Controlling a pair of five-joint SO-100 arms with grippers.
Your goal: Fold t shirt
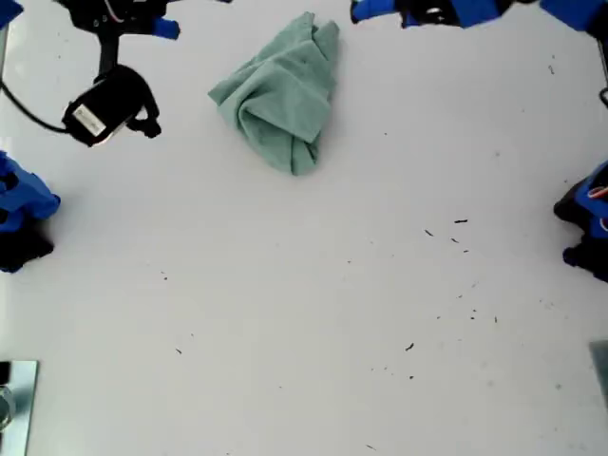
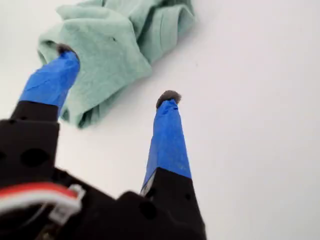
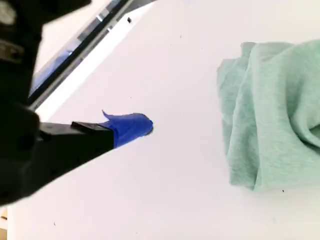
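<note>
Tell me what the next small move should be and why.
Probably ease my first tool forward and close it on the near edge of the shirt. The shirt lies bunched in a heap, not spread, and the first tool is open with one finger over the cloth, holding nothing yet.

Bare white table (image 1: 313,313) wide open across the exterior view's lower half; only the crumpled t shirt (image 1: 280,95) lying bunched near the top edge, between arms.
</note>
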